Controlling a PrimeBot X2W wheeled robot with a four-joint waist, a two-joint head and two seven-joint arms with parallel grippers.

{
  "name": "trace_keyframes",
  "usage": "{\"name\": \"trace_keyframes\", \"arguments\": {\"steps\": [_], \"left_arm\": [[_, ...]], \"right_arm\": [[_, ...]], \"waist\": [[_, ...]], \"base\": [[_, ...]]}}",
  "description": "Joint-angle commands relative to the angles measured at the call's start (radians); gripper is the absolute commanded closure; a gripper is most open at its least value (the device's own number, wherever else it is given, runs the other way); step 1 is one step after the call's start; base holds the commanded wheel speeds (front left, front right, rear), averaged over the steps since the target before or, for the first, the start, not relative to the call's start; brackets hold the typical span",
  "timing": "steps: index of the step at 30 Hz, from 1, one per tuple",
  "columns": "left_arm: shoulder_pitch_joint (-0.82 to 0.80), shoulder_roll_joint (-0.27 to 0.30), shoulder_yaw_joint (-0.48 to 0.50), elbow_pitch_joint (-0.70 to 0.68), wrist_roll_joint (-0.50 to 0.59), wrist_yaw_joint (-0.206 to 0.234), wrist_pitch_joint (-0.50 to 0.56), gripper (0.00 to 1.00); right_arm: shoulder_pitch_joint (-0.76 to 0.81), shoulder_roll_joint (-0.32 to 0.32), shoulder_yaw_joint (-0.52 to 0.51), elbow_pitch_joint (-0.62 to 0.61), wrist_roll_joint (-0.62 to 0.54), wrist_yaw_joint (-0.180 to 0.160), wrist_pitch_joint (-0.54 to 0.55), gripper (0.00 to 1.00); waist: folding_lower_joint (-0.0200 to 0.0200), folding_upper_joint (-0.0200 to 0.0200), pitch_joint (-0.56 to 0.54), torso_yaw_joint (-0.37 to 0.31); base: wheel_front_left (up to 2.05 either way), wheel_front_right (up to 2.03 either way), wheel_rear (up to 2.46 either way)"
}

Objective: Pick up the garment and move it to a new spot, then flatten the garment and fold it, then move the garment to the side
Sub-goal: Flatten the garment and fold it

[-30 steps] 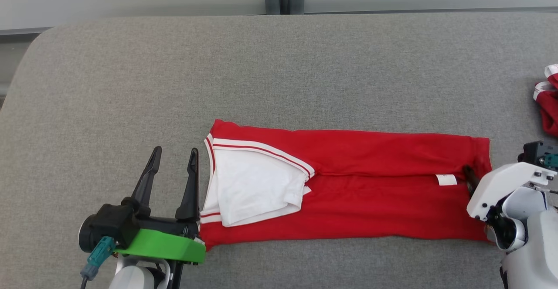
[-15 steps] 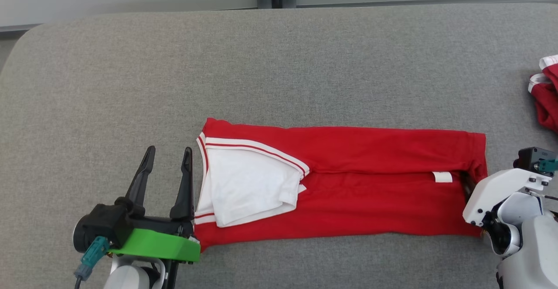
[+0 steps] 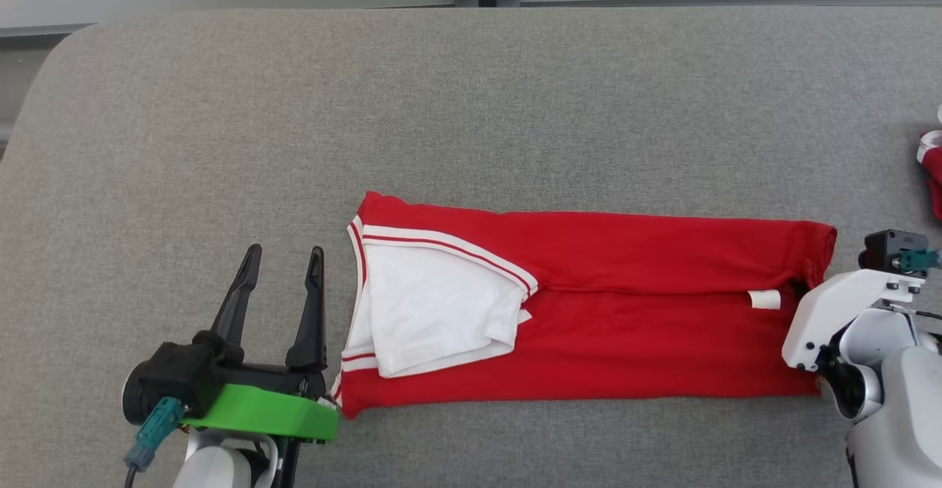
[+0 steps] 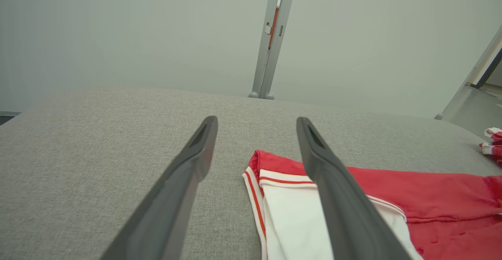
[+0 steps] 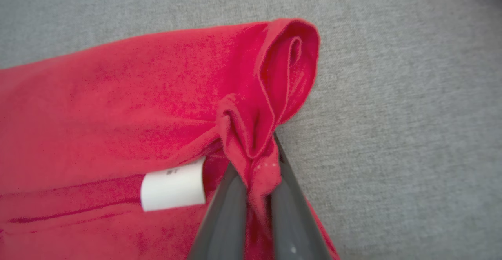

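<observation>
red garment lies folded in a long strip on the grey table. right gripper is clamped on a bunched fold at its right end. left gripper, fingers spread, sits just beside the left end, empty.

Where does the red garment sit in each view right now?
Head view: the garment spans centre to lower right.
Left wrist view: lower right, partly behind the left gripper.
Right wrist view: left half, its corner pinched by the right gripper.
Shared landmark: the grey fabric surface underneath.
</observation>
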Motion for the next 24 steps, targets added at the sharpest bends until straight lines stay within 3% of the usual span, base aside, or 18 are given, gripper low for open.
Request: {"name": "trace_keyframes", "arguments": {"steps": [1, 6, 15, 18, 24], "left_arm": [[-0.009, 0.003, 0.004, 0.002, 0.001, -0.005, 0.000, 0.00], [0.000, -0.001, 0.015, 0.003, 0.007, -0.004, 0.001, 0.00], [0.001, -0.010, 0.041, 0.012, 0.026, -0.004, 0.000, 0.00], [0.008, -0.013, 0.050, 0.015, 0.033, -0.004, 0.001, 0.00], [0.033, -0.017, 0.059, 0.024, 0.030, -0.004, 0.000, 0.00]], "right_arm": [[0.019, -0.024, -0.026, -0.015, -0.026, -0.005, -0.018, 1.00], [0.048, -0.034, -0.117, -0.111, -0.083, -0.004, -0.045, 1.00], [0.110, -0.055, -0.221, -0.328, -0.137, -0.004, 0.004, 1.00], [0.128, -0.046, -0.187, -0.394, -0.131, -0.003, 0.031, 1.00], [0.158, -0.009, 0.019, -0.476, -0.089, -0.003, 0.073, 1.00]], "waist": [[0.0000, 0.0000, -0.002, 0.000], [0.0000, 0.0000, -0.008, -0.008], [0.0000, 0.0000, -0.028, -0.026], [0.0000, 0.0000, -0.040, -0.025], [0.0000, 0.0000, -0.073, -0.019]], "base": [[0.00, 0.00, 0.00], [0.00, 0.00, 0.00], [0.00, 0.00, 0.00], [0.00, 0.00, 0.00], [0.00, 0.00, 0.00]]}}
